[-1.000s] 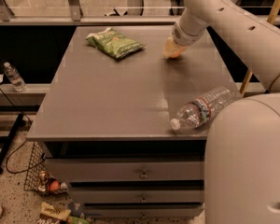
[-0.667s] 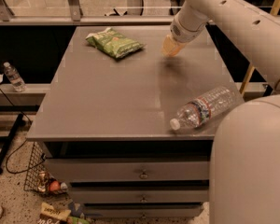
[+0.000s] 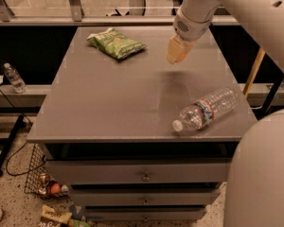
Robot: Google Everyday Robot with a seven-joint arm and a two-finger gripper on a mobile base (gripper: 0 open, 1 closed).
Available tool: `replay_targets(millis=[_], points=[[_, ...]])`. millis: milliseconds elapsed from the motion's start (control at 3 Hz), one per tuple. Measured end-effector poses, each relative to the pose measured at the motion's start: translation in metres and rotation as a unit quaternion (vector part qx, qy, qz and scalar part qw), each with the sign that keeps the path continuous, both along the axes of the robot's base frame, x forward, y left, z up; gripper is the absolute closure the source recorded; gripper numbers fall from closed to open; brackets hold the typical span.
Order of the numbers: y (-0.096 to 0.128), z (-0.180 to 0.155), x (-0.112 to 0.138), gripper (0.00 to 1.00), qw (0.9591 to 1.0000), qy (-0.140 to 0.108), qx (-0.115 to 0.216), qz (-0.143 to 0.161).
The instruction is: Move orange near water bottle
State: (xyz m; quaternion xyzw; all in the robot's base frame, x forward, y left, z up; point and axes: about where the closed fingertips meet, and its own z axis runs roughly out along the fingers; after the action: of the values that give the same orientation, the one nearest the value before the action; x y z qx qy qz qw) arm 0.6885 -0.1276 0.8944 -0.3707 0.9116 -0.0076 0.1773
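Observation:
The water bottle (image 3: 206, 110) lies on its side near the front right of the grey table (image 3: 109, 103), white cap pointing to the front left. My gripper (image 3: 177, 52) hangs from the white arm over the back right part of the table, well behind the bottle. Its tan tip holds the orange. No orange shows on the tabletop.
A green chip bag (image 3: 116, 42) lies at the back left of the table. A small clear bottle (image 3: 14, 78) stands on a low ledge to the left. A wire basket (image 3: 42, 178) with clutter sits on the floor at the front left. Drawers are below the tabletop.
The arm's upper part has shifted a little in the view. The gripper has risen a little and moved toward the front, over the back right of the table. The bottle and the bag have not moved.

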Motion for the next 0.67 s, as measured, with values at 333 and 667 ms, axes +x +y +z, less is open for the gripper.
replay_targets(millis=[333,667], points=[[-0.012,-0.006,-0.043,1.0,0.9974,0.066,-0.026,0.012],[-0.027,-0.016,-0.069,1.0,0.9935,0.102,-0.05,0.007]])
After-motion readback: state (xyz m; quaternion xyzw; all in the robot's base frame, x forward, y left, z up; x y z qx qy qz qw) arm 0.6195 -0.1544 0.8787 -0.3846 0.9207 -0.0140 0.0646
